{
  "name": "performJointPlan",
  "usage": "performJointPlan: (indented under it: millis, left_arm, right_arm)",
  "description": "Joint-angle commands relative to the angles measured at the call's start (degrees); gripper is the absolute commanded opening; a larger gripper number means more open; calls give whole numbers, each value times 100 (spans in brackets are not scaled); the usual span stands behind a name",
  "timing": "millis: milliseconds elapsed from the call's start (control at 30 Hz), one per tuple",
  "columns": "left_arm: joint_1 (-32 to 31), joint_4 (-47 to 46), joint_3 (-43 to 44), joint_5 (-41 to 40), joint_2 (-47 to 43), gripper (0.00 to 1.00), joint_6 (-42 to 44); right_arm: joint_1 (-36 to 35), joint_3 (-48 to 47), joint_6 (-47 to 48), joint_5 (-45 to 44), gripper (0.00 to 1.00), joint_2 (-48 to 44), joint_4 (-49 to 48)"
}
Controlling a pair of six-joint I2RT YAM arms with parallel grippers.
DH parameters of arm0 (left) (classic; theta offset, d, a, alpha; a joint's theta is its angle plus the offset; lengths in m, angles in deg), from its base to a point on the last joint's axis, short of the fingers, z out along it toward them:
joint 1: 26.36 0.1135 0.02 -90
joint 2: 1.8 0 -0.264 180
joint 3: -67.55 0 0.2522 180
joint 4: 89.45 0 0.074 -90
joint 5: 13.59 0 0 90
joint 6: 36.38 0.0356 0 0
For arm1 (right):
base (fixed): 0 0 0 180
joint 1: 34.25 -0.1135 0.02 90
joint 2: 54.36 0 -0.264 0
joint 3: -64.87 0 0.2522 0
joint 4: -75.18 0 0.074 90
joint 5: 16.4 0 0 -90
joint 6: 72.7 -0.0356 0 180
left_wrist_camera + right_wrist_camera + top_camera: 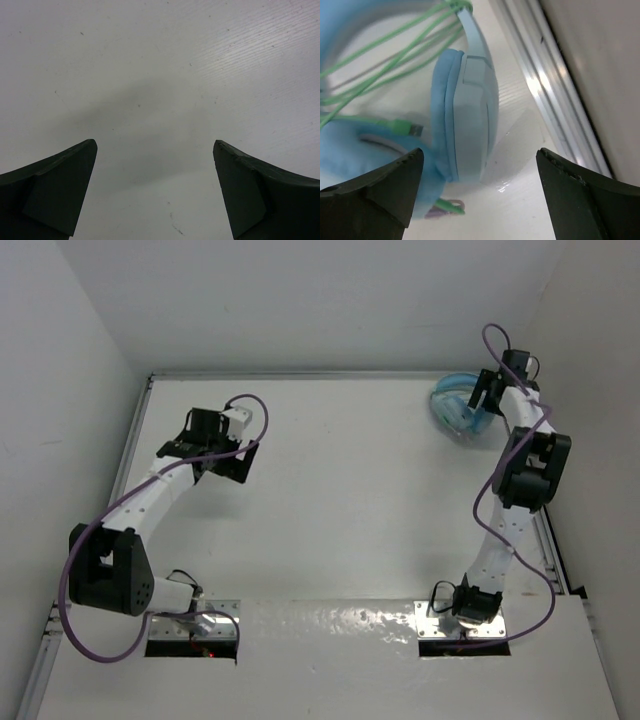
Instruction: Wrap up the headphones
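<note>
The light blue headphones (455,410) lie in the table's far right corner. In the right wrist view an ear cup (470,120) stands on edge, with the pale green cord (390,55) stretched in several strands from the headband (470,30) across to the left, and its plug (405,128) lying by the other cup. My right gripper (482,400) (480,165) is open just above the headphones, jaws either side of the upright cup, holding nothing. My left gripper (215,445) (155,150) is open and empty over bare table at the far left.
A metal rail (555,100) and the side wall run close along the right of the headphones. The back wall stands just beyond them. Purple robot cables (490,490) loop beside both arms.
</note>
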Motion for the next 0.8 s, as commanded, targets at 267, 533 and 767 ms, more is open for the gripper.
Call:
performJointPlan:
  millis: [267, 533, 767]
  left_arm:
    - [-6, 92, 3, -94, -680, 100, 197]
    - [3, -119, -628, -113, -1453, 100, 547]
    - [3, -830, -1778, 54, -1963, 100, 873]
  right_arm:
    - [-127, 1564, -428, -260, 99, -1624, -941]
    - [-434, 4647, -1364, -427, 99, -4318, -2128]
    - [-724, 7023, -1993, -321, 99, -6735, -2937]
